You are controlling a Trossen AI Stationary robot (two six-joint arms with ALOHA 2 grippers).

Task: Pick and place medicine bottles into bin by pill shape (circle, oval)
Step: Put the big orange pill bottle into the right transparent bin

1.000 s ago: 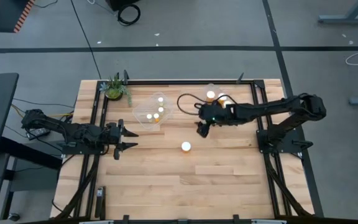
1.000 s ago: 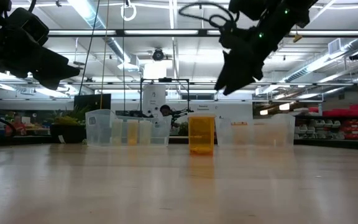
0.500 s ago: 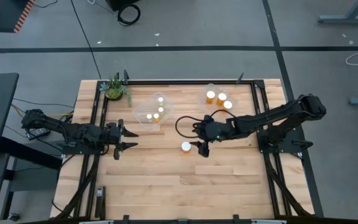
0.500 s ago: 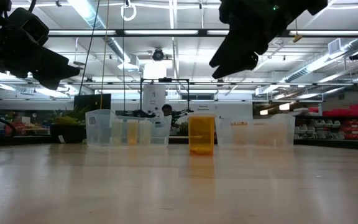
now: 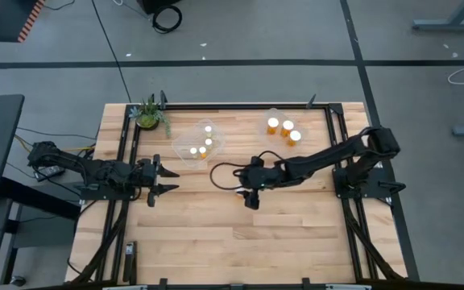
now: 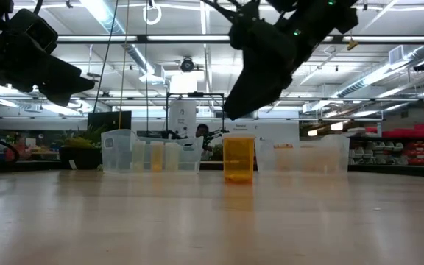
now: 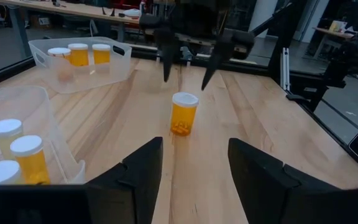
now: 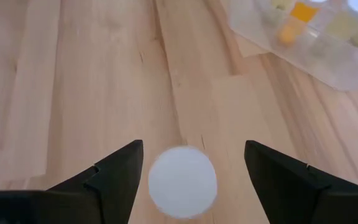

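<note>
Right gripper (image 5: 250, 196) poised directly above the lone orange bottle (image 7: 184, 113) standing upright mid-table, fingers spread wide to either side of its white cap (image 8: 183, 180); straight descent needed, with left gripper (image 5: 161, 180) open and waiting well apart near the left edge.

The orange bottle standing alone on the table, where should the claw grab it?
Probably from straight above, pinching just below the white cap. The orange bottle stands upright with bare wood all around, and the right claw already hangs open over it, a finger on either side. The left claw waits open, off to the side.
</note>
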